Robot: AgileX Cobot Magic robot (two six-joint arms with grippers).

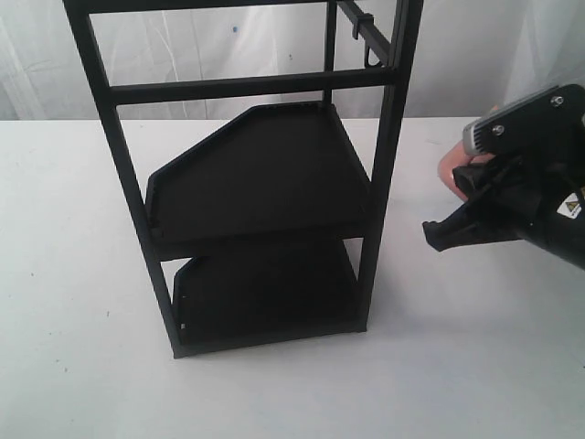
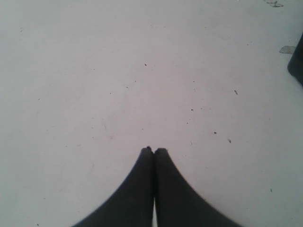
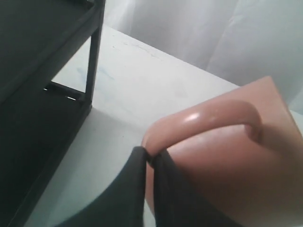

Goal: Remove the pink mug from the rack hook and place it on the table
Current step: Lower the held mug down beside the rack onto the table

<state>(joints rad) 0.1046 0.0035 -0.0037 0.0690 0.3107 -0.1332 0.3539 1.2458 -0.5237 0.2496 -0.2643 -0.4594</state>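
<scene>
A: Largest first. White table [image 1: 82,274], faintly specked, spread under everything, far wider than the rest.

B: Confirmed. Next down, the black two-shelf rack [image 1: 265,174], upright near the middle of the exterior view, each shelf cut at an angle on one back corner. Same rack's lower post and shelf edge along one side of the right wrist view.

A: Then the right arm [image 1: 539,183], in from the right edge of the exterior view, well above the tabletop, apart from the rack's right post.

B: After that, the pink mug [image 3: 236,156]. Off the rack and to the right of it, mostly hidden behind the arm in the exterior view, only a salmon sliver visible there. Large and close in the right wrist view, glossy loop handle [image 3: 208,116] arching across the near side.

A: Resting on the table or held above it?

B: Held above it.

A: State of the right gripper [image 3: 150,158]?

B: Clamped on the mug's handle, black fingers nearly together, one on each side of the loop's near end.

A: And the left gripper [image 2: 153,151]?

B: Pinched fully closed, tips touching, nothing between them, just over bare table. Also a dark shape [image 2: 296,61] at the edge of the left wrist view, too cut off to name.

A: Smallest item?

B: The rack hook [image 1: 372,57], small black J hanging from the thin rail [image 1: 358,20] at the rack's top right, well apart from the mug.
</scene>
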